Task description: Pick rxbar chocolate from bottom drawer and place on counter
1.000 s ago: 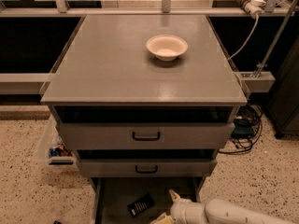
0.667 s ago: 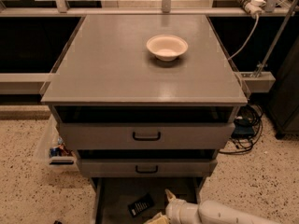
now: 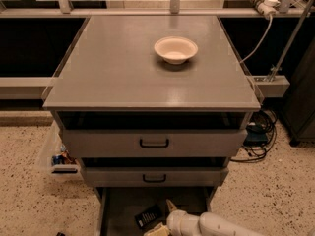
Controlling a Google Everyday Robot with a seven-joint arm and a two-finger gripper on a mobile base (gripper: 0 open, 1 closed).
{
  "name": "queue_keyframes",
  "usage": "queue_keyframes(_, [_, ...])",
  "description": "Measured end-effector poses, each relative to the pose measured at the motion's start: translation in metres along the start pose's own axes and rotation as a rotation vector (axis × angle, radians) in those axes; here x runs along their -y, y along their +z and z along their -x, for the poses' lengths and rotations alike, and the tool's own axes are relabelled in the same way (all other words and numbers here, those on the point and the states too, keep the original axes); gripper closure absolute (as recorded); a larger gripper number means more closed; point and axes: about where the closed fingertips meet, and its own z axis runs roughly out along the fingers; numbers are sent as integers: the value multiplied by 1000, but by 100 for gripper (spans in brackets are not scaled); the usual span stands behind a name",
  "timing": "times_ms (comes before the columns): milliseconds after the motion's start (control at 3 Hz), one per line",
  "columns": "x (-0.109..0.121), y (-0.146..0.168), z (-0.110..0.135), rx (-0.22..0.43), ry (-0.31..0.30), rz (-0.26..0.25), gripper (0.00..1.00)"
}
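The lowest, deepest grey drawer (image 3: pixel 118 210) of the cabinet stands pulled out toward the camera, which leaves its tray open from above, and the small flat black wrapped bar with pale print lines (image 3: pixel 148 216) lies flat on the drawer floor, near the middle and slightly askew. The two-fingered tool (image 3: pixel 163 216) on the pale arm (image 3: pixel 211 225) reaches in low from the lower right edge of the camera view. Its two yellowish fingers are spread apart, one tip raised toward the back of the drawer and the other toward the front. It holds nothing, and the bar sits just beside the gap, on its left. That spread and low height look suited to closing across the bar's narrow width, so the step in hand seems to be the final approach before a grasp. The two upper grey drawers with black handles (image 3: pixel 154 143) are only slightly out, so they overhang little of the reach. Above, the large smooth grey tabletop (image 3: pixel 113 73) carries a pale round bowl (image 3: pixel 175 49) toward its back right, leaving broad bare surface in front where the bar could be set down.
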Motion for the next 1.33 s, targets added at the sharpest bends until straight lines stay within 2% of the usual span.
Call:
queue_keyframes(333, [-5,18,-12,-24,-28,12,0])
queue_keyframes(667, [-6,45,-24,-43,-92,8,0])
queue_keyframes(1000, [2,68,-29,-54,-151,-20,0])
queue_keyframes(1333, [3,69,-30,-55,-154,-22,0])
